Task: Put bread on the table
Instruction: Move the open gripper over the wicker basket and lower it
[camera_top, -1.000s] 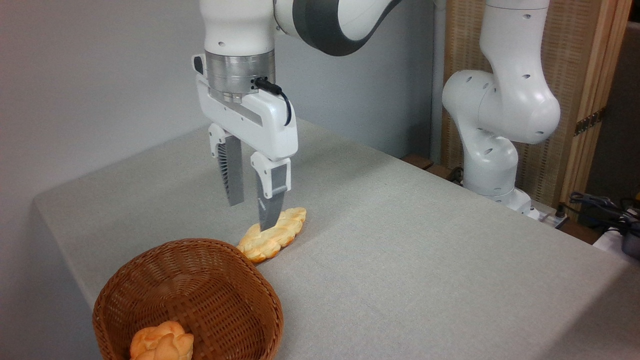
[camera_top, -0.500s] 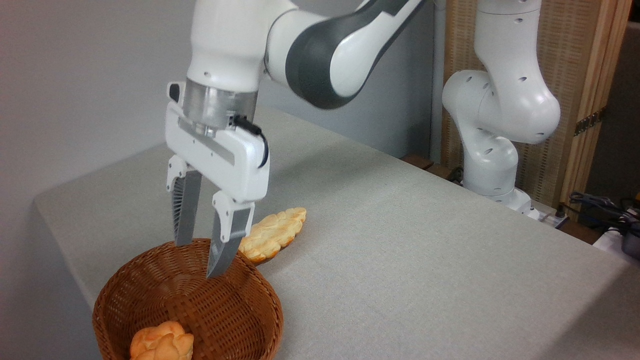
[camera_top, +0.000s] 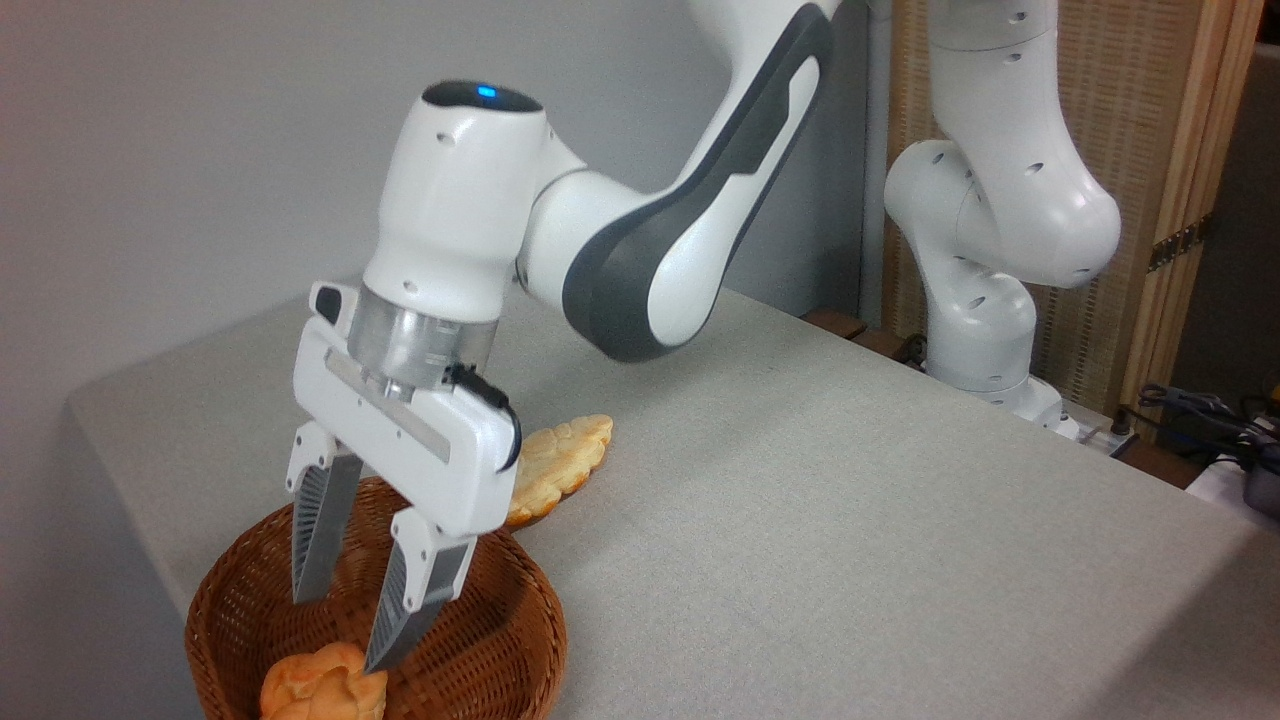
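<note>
Bread, a small round knotted bun with a glossy orange-golden crust, lies at the bottom of a brown woven wicker basket that stands near the front left corner of the large rectangular desk covered in plain light grey fabric. The lower part of the bun is cut off by the bottom edge of the view. The white two-finger hand of the white and dark grey robot arm is tilted and reaches down into the basket, its two grey ribbed fingers spread apart with nothing between them. The right fingertip stands just above the bun, at or very near its upper right surface; whether it touches cannot be told. The left fingertip hangs inside the basket, above and behind the bun and apart from it. Behind the basket, just beside its far rim, a flatter, paler, elongated braided loaf lies on the desk fabric, partly hidden by the body of the hand. A blue light shows on top of the arm's wrist joint. The arm's white base stands at the far right edge of the desk, in front of a wooden slatted screen.
</note>
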